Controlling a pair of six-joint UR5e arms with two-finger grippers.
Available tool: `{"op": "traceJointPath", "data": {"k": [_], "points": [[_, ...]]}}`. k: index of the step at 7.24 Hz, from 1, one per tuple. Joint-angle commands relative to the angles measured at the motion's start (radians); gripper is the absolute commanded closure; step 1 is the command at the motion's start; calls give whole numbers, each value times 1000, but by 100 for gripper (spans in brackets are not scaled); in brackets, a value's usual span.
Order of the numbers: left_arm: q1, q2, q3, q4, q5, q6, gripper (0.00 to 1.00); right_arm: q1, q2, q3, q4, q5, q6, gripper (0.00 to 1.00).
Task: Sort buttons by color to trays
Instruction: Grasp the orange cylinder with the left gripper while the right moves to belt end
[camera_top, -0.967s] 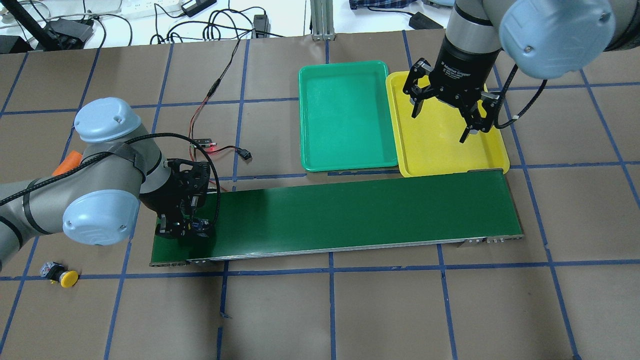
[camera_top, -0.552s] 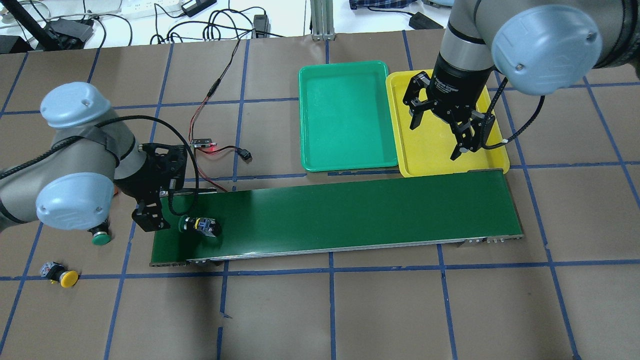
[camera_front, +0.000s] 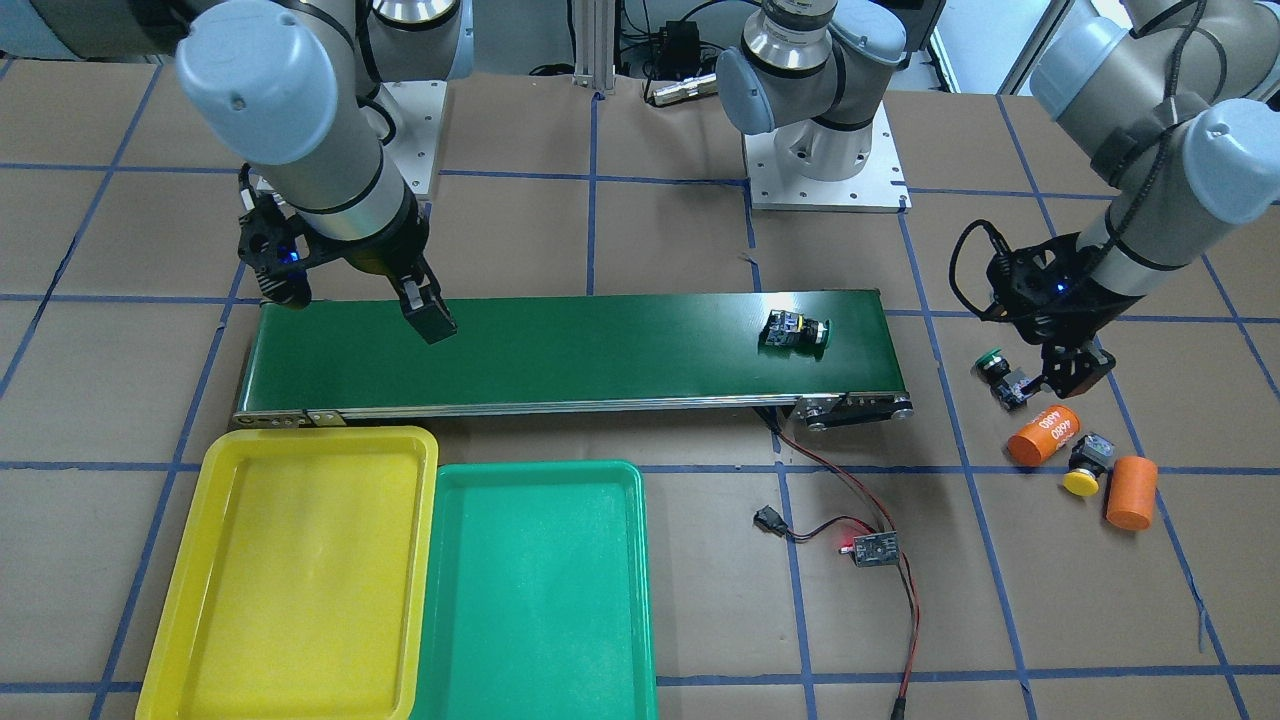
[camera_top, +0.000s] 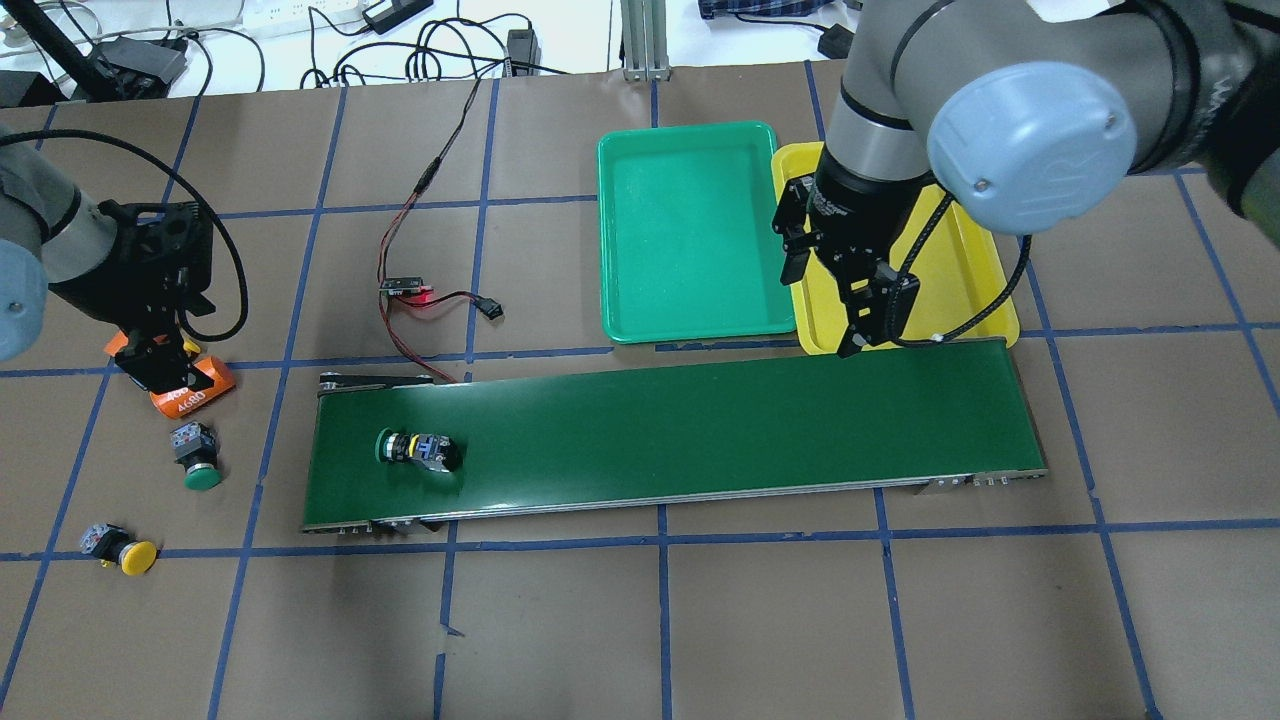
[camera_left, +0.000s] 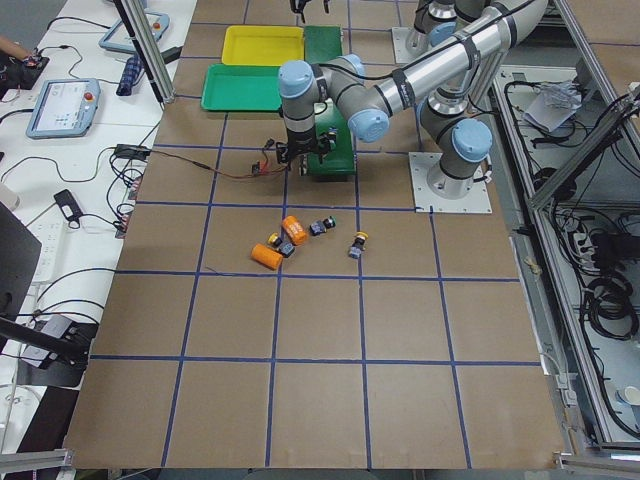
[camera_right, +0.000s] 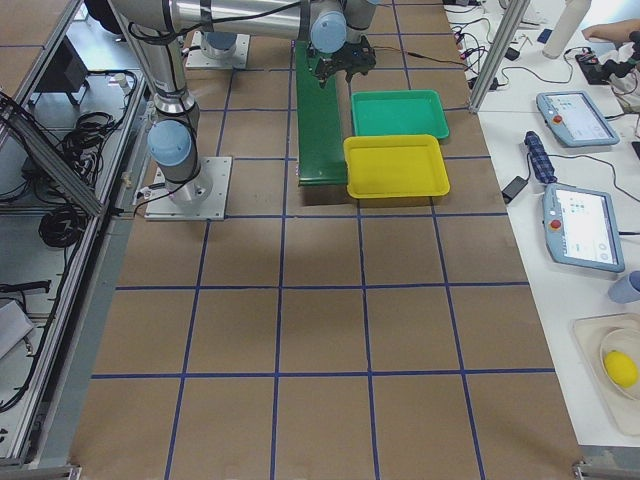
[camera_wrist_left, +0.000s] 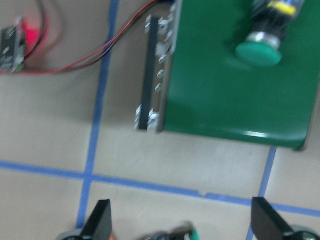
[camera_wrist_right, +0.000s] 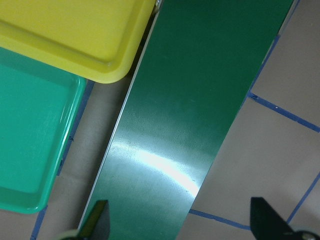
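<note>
The green-capped button (camera_top: 415, 449) lies lengthwise on the conveyor belt (camera_top: 700, 430), cap pointing away, well apart from the wide-open right gripper (camera_top: 822, 308).

Bright, even light from overhead. Shadows on the brown table (camera_top: 700, 620) are soft and sit close under things. The belt (camera_wrist_right: 165, 160) throws back a white streak of glare in the right wrist view. The left wrist view is smeared — the green button (camera_wrist_left: 257, 52) has fuzzy edges. The fixed views are sharp.
</note>
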Motion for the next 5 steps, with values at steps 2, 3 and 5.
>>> {"op": "traceJointPath", "data": {"k": [2,3,5], "points": [[19,-136,29,167,9,-10,3,39,-2,38,-41,-23,87,0],[33,-174,14,224,6,3,4,43,1,41,-42,-69,87,0],[100,-257,-1,281,8,42,6,45,13,43,-85,-100,90,0]]}}
